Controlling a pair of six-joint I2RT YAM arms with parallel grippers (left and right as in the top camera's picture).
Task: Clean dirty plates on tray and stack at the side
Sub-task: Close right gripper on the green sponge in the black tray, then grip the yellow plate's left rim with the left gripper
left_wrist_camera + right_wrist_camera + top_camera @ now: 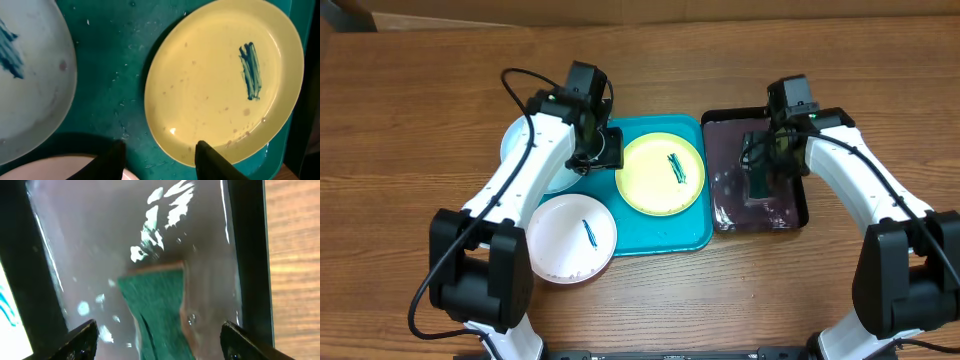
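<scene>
Plates carry dark teal smears: the yellow-green plate [655, 180] lies flat in the right half of the turquoise tray [660, 232], its smear [251, 70] toward its right side. The white plate [565, 250] sits at the tray's near-left corner, overlapping the rim and reaching out toward the near edge of the surface [420, 120], with a short smear [590, 232] near its middle. The light blue plate [35, 85] lies at the tray's far-left corner, mostly hidden under the left arm in the overhead view; part of its smear [9, 52] shows at the left edge of the wrist view. The tray itself rests about mid-surface. The left end effector [159, 147] hangs over the tray's left part, between the three plates, its fingers parted and holding nothing; one fingertip [202, 150] shows over the yellow-green plate's near rim, though whether it touches cannot be told. Just beside the tray's right side stands the glossy black tray [247, 255], wet inside, with a green sponge [155, 310] lying in it. The right end effector [159, 330] hovers above that sponge, its fingers spread wide to either side and clear of it.
</scene>
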